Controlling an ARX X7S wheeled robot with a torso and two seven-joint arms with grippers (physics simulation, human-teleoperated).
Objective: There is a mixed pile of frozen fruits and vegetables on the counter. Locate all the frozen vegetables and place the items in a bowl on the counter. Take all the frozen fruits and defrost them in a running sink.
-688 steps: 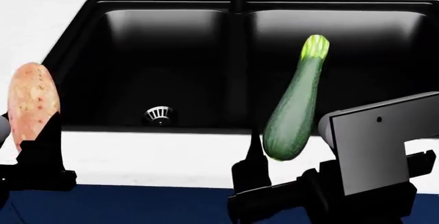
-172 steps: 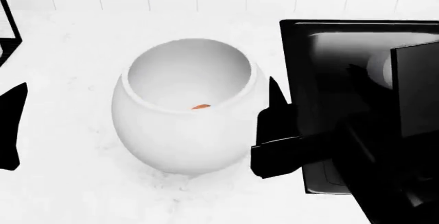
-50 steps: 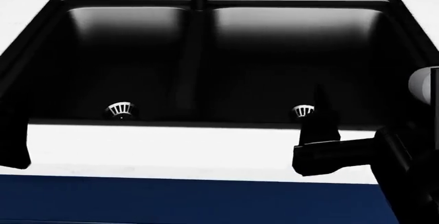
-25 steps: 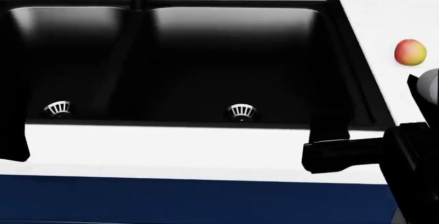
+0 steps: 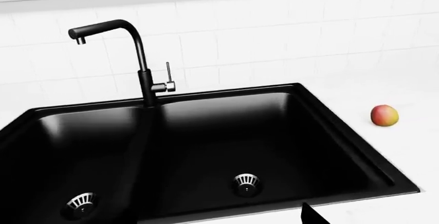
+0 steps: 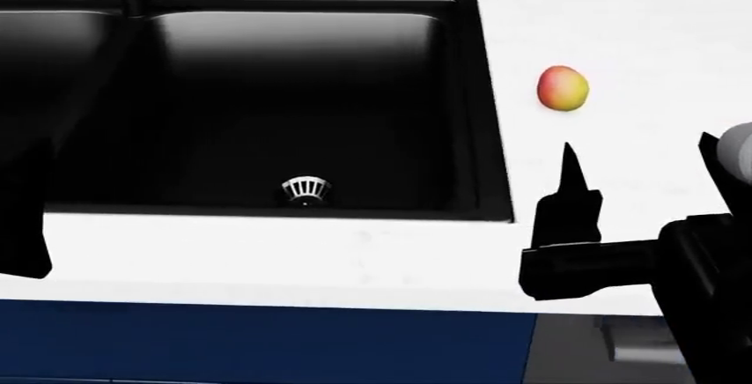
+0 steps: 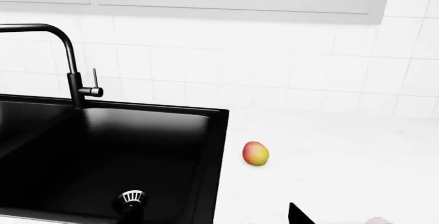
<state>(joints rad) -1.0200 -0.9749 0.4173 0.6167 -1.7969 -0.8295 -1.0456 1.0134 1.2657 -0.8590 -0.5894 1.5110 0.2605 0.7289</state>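
View has swung right: the sink [image 6: 294,102] now fills your left, and the red-yellow fruit [image 6: 563,88] sits on the counter [image 6: 635,58] just past its right rim. Your right gripper [image 6: 564,225], holding nothing, spread unclear, is nearer, directly below the fruit; the left gripper [image 6: 18,225] is unreadable.

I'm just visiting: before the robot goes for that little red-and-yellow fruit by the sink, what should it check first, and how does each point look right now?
1. Red-and-yellow fruit in sight on the counter: ok.
2. Nothing lies between it and the right tool: ok.
3. Right tool free of any load: ok, nothing shows in it.
4. Right tool open wide enough: cannot tell.
5. Sink basin beside the fruit free to receive it: ok.
6. Water running from the faucet: not ok, no stream shows.
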